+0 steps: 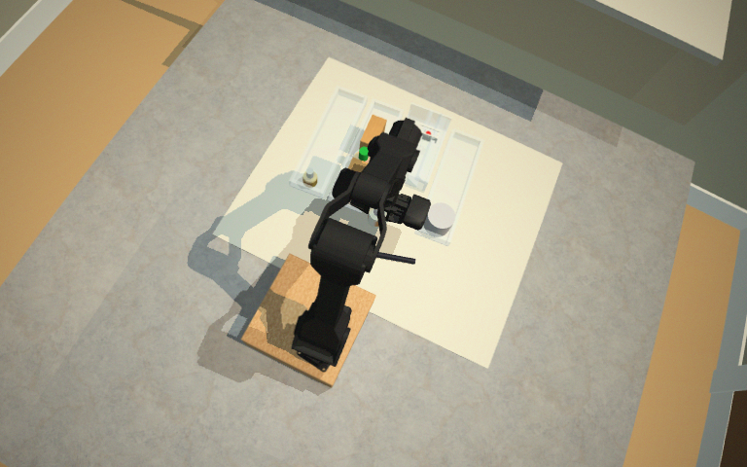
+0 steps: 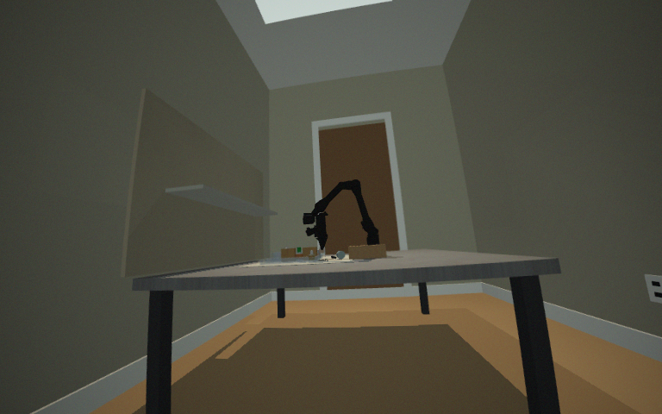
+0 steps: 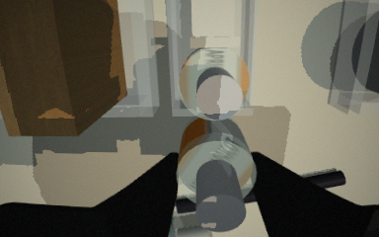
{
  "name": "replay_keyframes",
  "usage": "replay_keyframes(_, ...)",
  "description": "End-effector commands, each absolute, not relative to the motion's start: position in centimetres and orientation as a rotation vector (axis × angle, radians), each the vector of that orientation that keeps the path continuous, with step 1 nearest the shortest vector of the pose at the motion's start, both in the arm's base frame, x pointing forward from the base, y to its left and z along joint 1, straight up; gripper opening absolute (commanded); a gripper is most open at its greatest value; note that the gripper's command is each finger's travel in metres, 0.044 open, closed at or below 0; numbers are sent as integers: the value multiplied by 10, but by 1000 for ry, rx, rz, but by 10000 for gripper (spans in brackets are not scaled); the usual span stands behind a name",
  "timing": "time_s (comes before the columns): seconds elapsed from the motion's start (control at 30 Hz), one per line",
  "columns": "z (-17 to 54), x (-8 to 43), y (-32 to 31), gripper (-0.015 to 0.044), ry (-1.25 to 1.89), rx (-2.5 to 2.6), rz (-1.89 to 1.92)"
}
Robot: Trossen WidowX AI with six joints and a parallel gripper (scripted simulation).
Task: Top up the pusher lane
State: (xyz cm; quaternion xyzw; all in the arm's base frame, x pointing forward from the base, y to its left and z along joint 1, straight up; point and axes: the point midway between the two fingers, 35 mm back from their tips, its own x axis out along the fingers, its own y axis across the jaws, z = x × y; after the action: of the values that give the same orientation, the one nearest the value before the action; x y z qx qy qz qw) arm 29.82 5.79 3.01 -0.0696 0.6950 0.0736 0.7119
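The lane jar [image 3: 189, 81], with orange contents, a pale label and a light cap, stands upright at the front end of the clear sprung lane [image 3: 247, 30], close to the low front stop. My gripper [image 3: 214, 160] [image 2: 321, 247] is shut on a matching jar [image 3: 217, 150], orange with the same kind of label and a grey cap. That jar is just outside the lane's front, near the lane jar, and low over the mat; its base is hidden. In the top view the arm covers the gripper, and one jar [image 1: 374, 215] shows partly under it. The pusher's red mark [image 1: 428, 132] is farther back.
A brown block [image 3: 59, 64] [image 1: 374, 127] stands left of the sprung lane, with a green piece [image 1: 363, 153] beside it. A yellowish jar [image 1: 309, 178] stands in the far left lane. A grey cylinder [image 1: 441, 217] stands in the right lane. A dark rod [image 3: 326, 179] [image 1: 397, 257] is near the gripper.
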Motion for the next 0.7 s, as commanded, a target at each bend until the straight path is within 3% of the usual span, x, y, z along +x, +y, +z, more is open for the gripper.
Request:
replay_keyframes(0.0,30,301,58,0,1538,-160,164)
replay_keyframes(0.67,30,309,60,0,1538,-160,164)
